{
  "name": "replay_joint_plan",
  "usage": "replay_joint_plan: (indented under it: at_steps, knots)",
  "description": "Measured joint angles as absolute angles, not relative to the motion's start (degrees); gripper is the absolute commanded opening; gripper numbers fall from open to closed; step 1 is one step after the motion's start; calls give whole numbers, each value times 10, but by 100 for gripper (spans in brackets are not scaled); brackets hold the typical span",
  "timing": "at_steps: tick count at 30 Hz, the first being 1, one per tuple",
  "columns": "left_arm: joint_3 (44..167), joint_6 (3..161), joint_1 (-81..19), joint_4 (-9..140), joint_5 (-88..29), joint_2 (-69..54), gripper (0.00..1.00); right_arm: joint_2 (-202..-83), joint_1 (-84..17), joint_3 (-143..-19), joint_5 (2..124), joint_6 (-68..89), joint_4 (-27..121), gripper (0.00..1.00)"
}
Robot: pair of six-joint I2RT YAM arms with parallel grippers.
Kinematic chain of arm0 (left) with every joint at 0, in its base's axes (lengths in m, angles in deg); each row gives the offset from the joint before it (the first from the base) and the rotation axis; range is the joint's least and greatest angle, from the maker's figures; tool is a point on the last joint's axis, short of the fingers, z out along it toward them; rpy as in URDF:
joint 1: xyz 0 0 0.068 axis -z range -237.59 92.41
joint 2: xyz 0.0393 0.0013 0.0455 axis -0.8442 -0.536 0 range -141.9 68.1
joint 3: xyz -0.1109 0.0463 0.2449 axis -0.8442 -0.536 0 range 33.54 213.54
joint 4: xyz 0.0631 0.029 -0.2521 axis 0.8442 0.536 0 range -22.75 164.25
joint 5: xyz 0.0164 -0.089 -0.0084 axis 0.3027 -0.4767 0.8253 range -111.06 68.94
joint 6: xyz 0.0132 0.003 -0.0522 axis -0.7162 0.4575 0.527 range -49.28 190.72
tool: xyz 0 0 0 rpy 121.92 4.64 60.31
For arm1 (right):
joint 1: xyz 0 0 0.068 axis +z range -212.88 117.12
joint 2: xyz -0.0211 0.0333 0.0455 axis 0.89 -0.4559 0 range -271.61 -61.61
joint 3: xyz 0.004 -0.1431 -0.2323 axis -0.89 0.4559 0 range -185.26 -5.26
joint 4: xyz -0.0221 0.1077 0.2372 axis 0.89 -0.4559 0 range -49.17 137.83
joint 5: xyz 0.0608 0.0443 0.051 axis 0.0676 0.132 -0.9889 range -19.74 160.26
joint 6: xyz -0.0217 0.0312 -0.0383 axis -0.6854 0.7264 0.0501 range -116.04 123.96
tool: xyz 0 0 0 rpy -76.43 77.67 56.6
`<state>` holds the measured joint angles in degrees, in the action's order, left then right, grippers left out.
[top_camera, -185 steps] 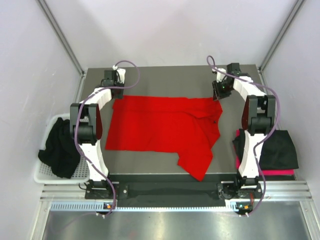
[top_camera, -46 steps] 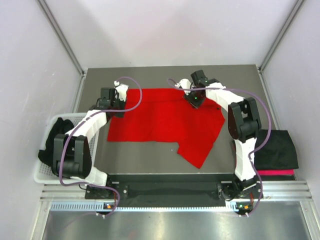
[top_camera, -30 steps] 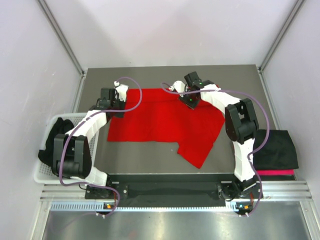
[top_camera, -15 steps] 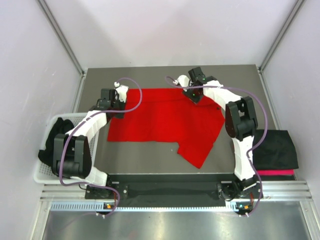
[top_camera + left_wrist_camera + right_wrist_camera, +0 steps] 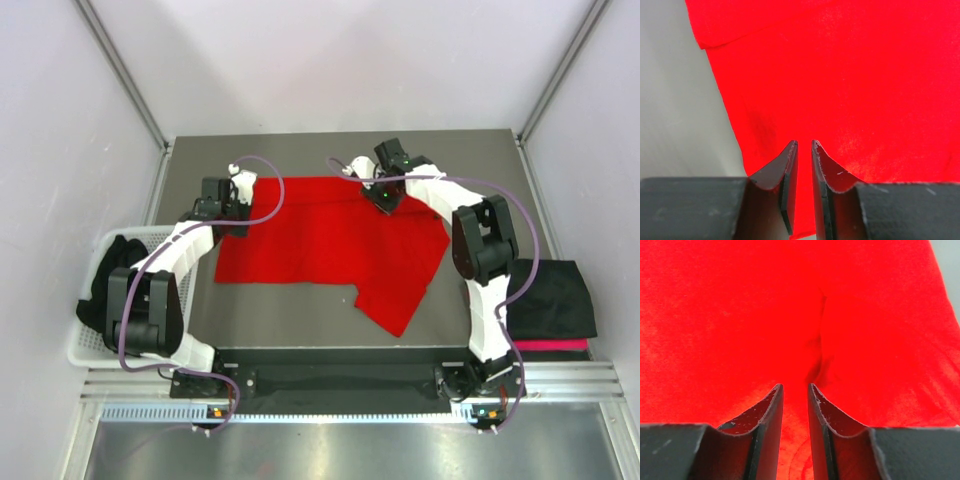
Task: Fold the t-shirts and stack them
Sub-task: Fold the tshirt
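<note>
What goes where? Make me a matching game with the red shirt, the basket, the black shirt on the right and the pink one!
Things:
1. red t-shirt
2. white basket
3. black t-shirt
4. pink t-shirt

Places:
A. peeking out from under the black one
B. beside the table's left edge, dark cloth inside
C. spread across the table
D. lying on the pink one, right side

Pairs: 1-C, 2-B, 3-D, 4-A

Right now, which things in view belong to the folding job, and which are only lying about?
Job: red t-shirt; black t-shirt heap, left; right black t-shirt, atop a pinkish-red t-shirt.
Lying about: white basket; table.
</note>
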<state>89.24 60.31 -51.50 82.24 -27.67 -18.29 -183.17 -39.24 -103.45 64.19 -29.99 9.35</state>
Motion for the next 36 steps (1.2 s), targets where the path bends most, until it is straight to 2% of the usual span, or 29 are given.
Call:
replay_joint_plan:
  at_steps: [36]
  knots:
    - [883, 603, -515, 818, -277, -184, 22, -1887, -425, -1104, 645, -279, 62, 30]
